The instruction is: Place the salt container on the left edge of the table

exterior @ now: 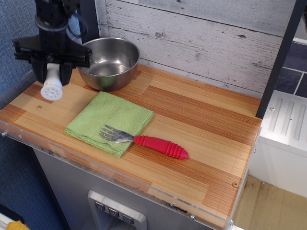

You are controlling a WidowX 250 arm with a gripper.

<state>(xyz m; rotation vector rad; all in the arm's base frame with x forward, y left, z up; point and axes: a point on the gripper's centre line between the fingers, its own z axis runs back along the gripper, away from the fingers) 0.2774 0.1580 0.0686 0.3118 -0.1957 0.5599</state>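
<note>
One gripper (52, 72) clamps the salt container (52, 85) on its side above the table (201, 143)'s left edge, apparently poised for lowering.

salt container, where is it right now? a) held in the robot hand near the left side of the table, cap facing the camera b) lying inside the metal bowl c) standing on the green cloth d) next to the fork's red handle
a: the salt container is clamped in the hand with its holed cap toward the camera, left of the bowl and beyond the cloth, over the table.
</note>
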